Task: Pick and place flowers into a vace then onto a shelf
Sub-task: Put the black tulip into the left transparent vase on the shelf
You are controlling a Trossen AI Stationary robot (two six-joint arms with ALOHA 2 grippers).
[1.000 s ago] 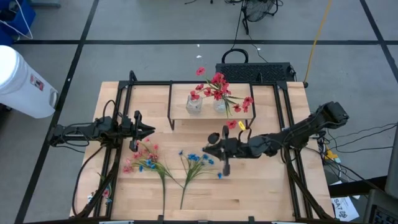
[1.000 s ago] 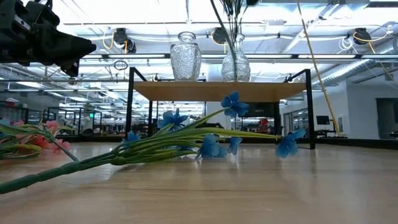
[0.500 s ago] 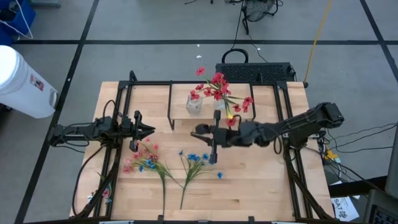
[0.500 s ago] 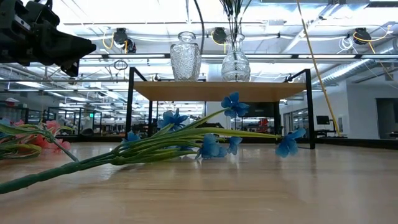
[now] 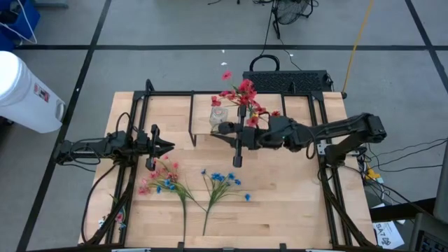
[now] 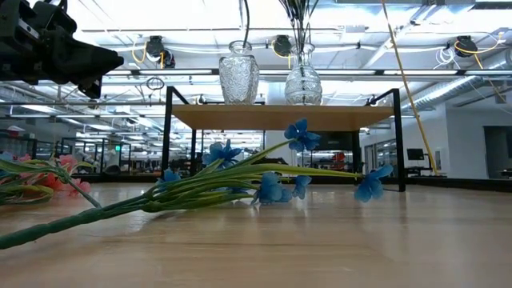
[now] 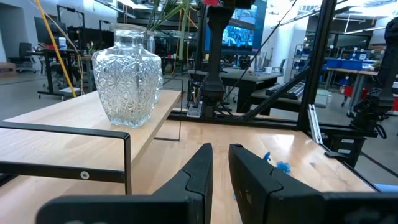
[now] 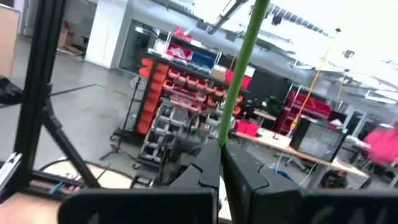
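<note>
From above, a light-wood surface point(image 5: 280, 203) carries a low narrow wooden shelf point(image 5: 203, 130) on black legs. The right hand point(image 5: 239, 137), clenched on the thin green stem of a red-blossomed spray point(image 5: 241, 94), hovers over the shelf's two clear cut-glass vases point(image 5: 218, 116). Blue spray point(image 5: 222, 183) and pink spray point(image 5: 159, 178) lie nearer the front edge. Low view: stems point(image 6: 301, 20) hang above the vases. Left wrist: left hand point(image 7: 220, 163) slightly parted, empty, beside the shelf.

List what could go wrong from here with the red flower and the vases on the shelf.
1. The right gripper, shut on one red flower's thin stem, hovers by two glass vases close together on the narrow shelf; a swing might tip one.
2. The stem could slip or twist in that grip.
3. Its blossoms may tangle with stems already in the other vase.
The left gripper waits aside.
</note>
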